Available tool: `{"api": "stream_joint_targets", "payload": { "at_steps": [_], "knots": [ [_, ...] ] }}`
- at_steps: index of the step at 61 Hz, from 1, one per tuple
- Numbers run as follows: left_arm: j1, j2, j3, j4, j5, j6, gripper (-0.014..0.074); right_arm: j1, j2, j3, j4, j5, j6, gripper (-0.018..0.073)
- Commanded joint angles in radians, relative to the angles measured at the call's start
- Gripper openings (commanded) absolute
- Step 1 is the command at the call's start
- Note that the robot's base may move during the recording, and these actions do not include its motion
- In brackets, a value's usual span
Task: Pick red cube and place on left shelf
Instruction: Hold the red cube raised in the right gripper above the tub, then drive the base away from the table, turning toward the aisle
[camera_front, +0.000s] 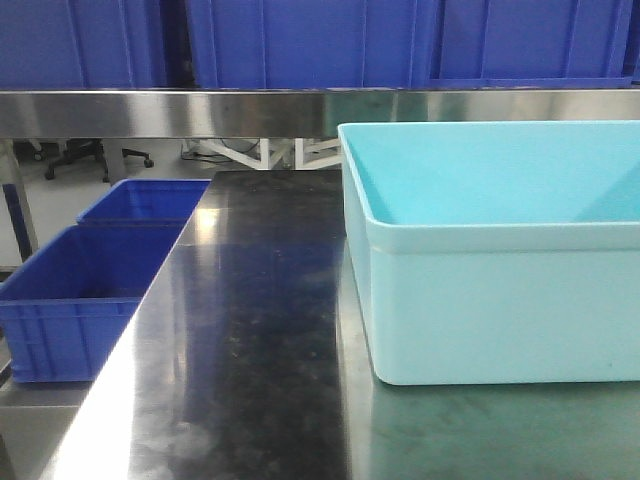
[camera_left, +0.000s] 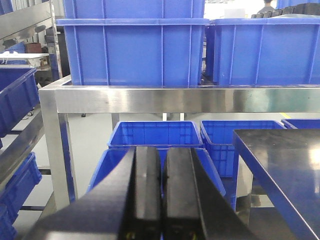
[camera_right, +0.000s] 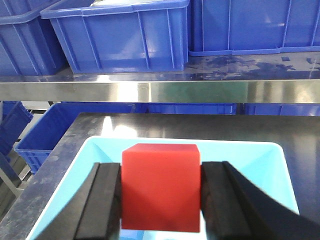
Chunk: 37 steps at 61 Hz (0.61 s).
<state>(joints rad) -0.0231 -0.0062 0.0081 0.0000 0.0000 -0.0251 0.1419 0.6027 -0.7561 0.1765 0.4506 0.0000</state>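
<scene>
- While the right jaws pinched the red cube (camera_right: 160, 186) by its sides, it hung above the pale tub (camera_right: 250, 160) near the left edge of the counter (camera_front: 260, 330).
- The left jaws were pressed together, facing the steel shelf (camera_left: 150, 100) with blue crates (camera_left: 132, 50).

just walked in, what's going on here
The right end effector is shut on a red cube, holding it at the pale cyan tub that sits on the dark tabletop. The left end effector is shut and empty, facing the steel rack that carries blue crates. The cube has not reached that rack yet.
</scene>
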Motion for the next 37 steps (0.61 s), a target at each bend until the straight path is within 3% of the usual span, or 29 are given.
{"api": "stream_joint_targets", "payload": {
  "at_steps": [1, 37],
  "knots": [
    [0.002, -0.014, 0.025, 0.000, -0.086, 0.000, 0.0102, -0.001, -0.001, -0.027, 0.008, -0.098, -0.006, 0.0056],
    [0.002, -0.014, 0.025, 0.000, -0.086, 0.000, 0.0102, -0.001, -0.001, -0.027, 0.008, -0.098, -0.006, 0.0056]
  ]
}}
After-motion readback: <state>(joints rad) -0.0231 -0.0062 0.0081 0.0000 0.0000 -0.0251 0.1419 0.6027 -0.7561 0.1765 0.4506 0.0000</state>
